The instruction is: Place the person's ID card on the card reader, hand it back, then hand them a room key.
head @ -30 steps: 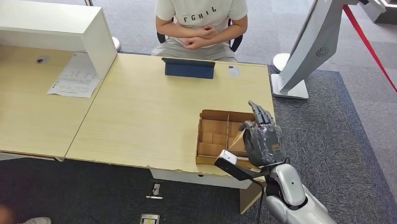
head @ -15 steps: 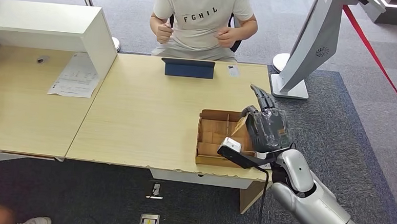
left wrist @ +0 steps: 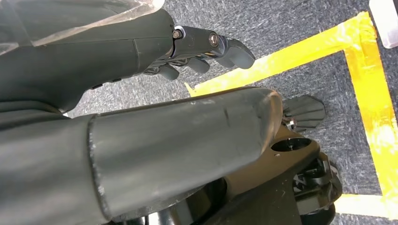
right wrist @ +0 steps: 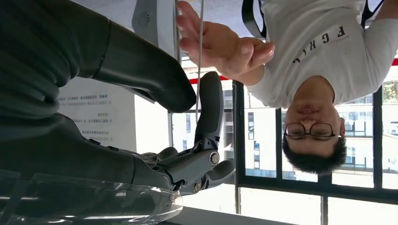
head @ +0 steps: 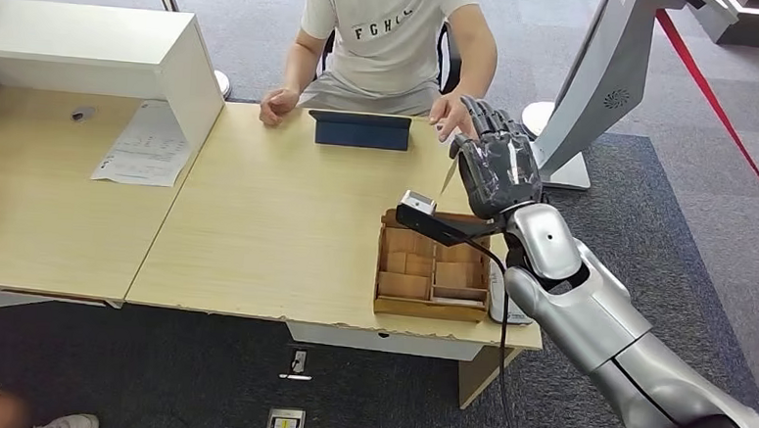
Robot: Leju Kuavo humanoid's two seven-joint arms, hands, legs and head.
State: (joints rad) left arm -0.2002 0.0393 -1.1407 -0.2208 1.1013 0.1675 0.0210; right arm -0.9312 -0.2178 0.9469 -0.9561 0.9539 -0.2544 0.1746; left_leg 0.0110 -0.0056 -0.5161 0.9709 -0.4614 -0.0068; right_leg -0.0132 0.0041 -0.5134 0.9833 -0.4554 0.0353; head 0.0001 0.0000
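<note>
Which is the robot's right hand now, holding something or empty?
Holding. The right hand pinches a thin card, seen edge-on, between its thumb and a finger.

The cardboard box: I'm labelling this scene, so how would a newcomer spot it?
Start at the long wooden desk and go to its near right corner. The cardboard box sits there, open-topped, brown and split into compartments, below the raised robot hand. The blue tablet stands at the far edge.

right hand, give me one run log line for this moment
right hand: pinches card | raised beyond cardboard box toward person's hand | left hand: hangs over floor
</note>
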